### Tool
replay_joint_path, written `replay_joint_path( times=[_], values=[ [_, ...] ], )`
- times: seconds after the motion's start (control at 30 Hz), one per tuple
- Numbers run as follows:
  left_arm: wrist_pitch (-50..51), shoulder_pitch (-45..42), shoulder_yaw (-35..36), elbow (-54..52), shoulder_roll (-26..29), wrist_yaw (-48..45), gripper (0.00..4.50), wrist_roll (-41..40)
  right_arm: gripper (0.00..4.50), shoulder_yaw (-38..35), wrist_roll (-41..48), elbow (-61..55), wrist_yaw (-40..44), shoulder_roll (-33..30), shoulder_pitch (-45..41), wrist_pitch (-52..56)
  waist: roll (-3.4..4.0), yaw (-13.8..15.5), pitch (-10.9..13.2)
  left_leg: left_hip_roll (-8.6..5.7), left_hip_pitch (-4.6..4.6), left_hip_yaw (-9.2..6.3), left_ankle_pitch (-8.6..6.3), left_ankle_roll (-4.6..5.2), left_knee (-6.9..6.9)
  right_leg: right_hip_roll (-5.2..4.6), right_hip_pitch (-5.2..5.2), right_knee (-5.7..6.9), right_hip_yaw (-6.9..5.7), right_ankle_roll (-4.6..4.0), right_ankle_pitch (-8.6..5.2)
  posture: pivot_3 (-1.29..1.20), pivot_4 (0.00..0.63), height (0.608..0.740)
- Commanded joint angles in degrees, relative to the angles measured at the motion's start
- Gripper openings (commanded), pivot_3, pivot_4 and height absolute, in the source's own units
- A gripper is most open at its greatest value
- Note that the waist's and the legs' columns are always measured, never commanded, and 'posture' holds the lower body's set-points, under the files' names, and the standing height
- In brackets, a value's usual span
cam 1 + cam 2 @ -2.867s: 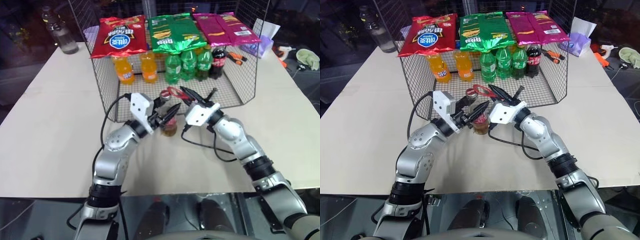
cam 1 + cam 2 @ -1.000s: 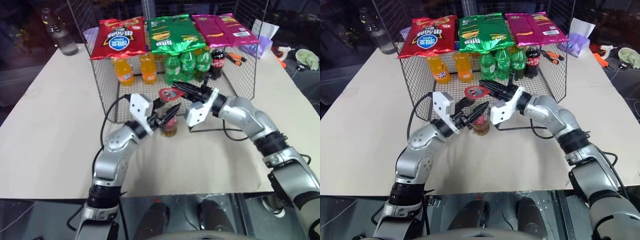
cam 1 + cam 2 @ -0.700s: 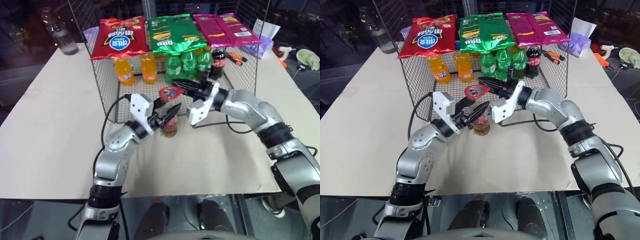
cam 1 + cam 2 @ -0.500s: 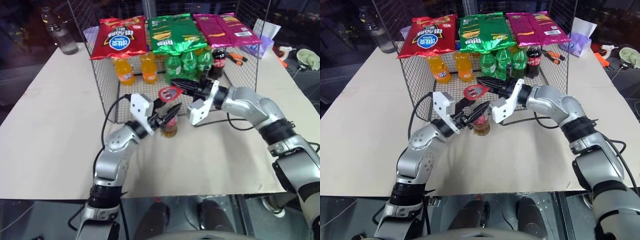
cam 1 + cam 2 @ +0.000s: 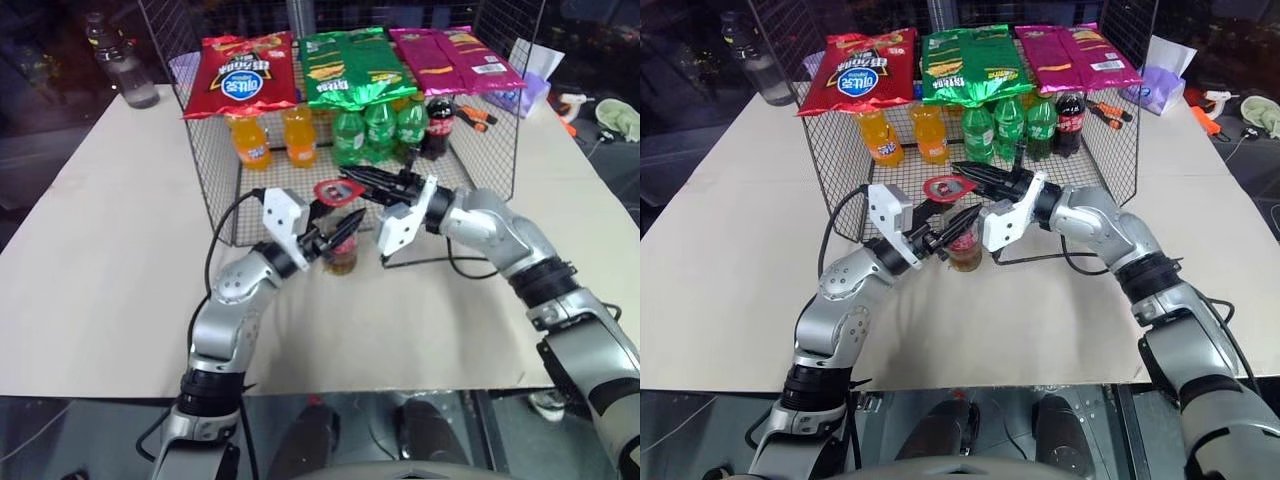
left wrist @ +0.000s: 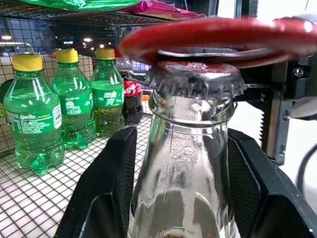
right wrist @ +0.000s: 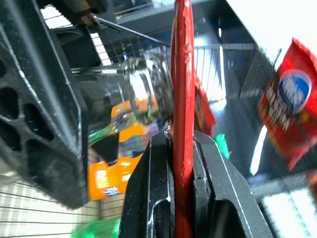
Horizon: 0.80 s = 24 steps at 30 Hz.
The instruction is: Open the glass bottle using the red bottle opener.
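Looking along the left gripper [image 6: 181, 198], the bottle [image 6: 185, 188] shows its crimped cap still on with the opener [image 6: 218, 37] ring lying on it, a detail the head views lack. The left jaws, half spread, clasp the bottle's neck just before the wire rack [image 5: 225, 175]. The right gripper [image 7: 179, 163], jaws pressed together, pinches the opener's handle.

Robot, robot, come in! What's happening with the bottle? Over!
Left gripper clamped on glass bottle, cap on. Right gripper shut on red bottle opener, ring head over the cap. Nothing in the way.
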Motion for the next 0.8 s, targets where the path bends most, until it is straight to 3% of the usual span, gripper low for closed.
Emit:
replay_joint_path(
  times=[0.03,0.3,0.53,0.8],
  values=[
    [0.95,0.31,-1.13,1.21,-0.03,-0.15,2.10,0.16,0.00,0.45,1.55,-0.56,2.32,0.54,2.50,1.09,0.01,-0.02,0.00,0.00,0.01,0.00,0.00,0.00,0.00,0.00,0.00,0.01,0.00,0.00,0.00,0.00,0.150,0.740],
    [1.01,0.40,-1.02,1.25,0.14,-0.26,2.10,0.13,0.00,1.46,1.34,-1.22,2.76,4.00,5.51,4.25,0.02,-0.04,-0.01,0.00,0.02,-0.02,0.00,0.00,0.01,0.01,0.01,0.01,-0.02,0.00,0.00,0.00,0.150,0.740],
    [1.07,0.49,-0.94,1.09,0.10,-0.19,2.10,0.12,0.00,4.57,-12.29,-2.33,-5.82,5.11,6.71,5.94,0.15,-0.07,-0.11,0.00,0.20,-0.03,0.00,0.00,0.00,0.03,0.19,0.02,-0.03,0.00,0.00,0.00,0.150,0.740],
    [1.20,0.41,-0.89,1.20,-0.07,-0.22,2.10,0.18,0.00,4.79,-16.76,-2.56,-12.11,7.62,7.99,7.38,0.20,-0.26,-0.15,0.03,1.02,0.10,-0.01,0.01,-0.20,0.09,0.88,-0.02,0.10,0.00,-0.01,0.00,0.150,0.740]
  ],
)
